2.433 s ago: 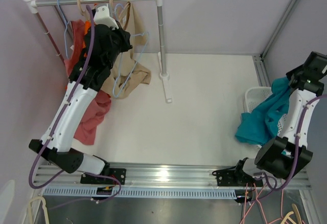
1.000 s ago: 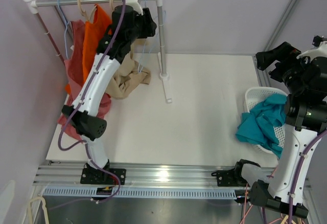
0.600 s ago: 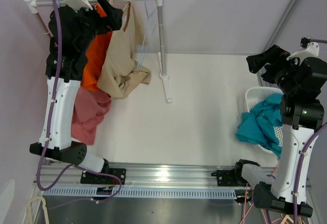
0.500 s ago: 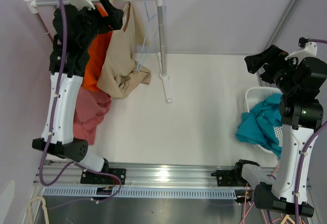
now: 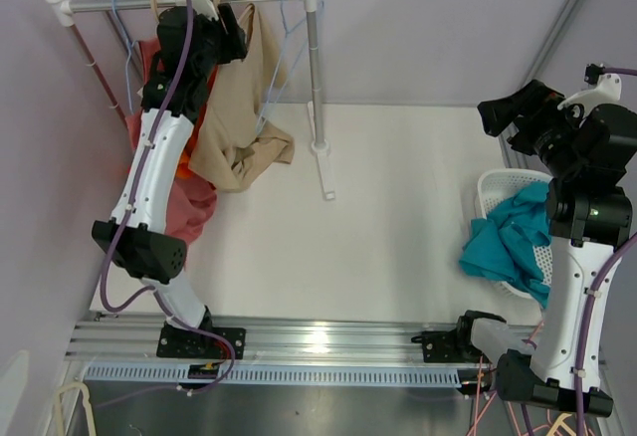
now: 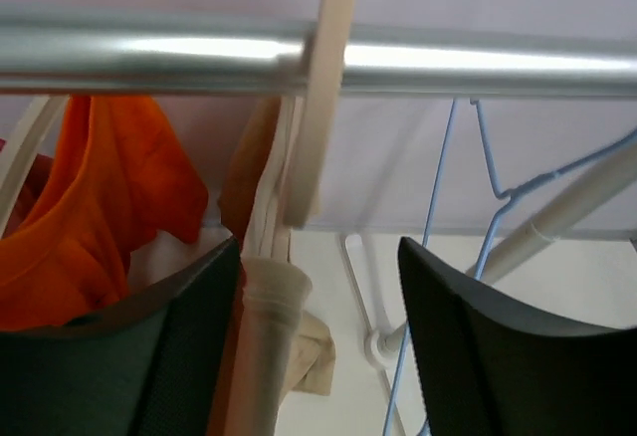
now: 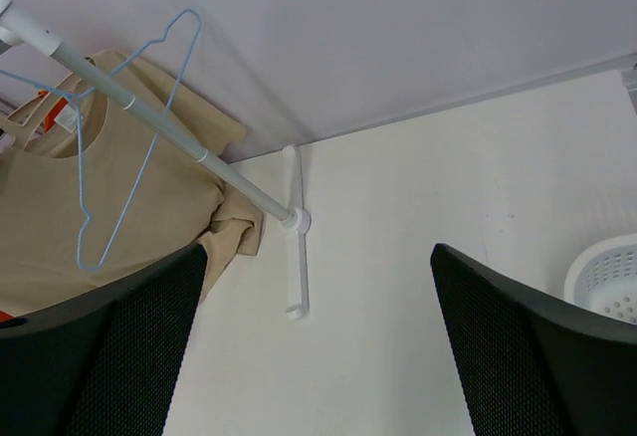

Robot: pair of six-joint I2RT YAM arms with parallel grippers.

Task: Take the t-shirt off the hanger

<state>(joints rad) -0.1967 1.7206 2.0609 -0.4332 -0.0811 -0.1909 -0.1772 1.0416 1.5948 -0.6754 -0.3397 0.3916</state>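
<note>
Left gripper (image 6: 318, 257), jaws apart, has slid right along the rail (image 6: 498, 58) and now straddles the cream hanger (image 6: 317, 108), seemingly without touching it; the beige t-shirt (image 5: 234, 108) still hangs there, mid-rail, unhooking yet to do. Right gripper (image 7: 318, 252) gapes empty.

Bright, even light; glare streaks the rail (image 6: 199, 53) (left wrist view softly blurred).
</note>
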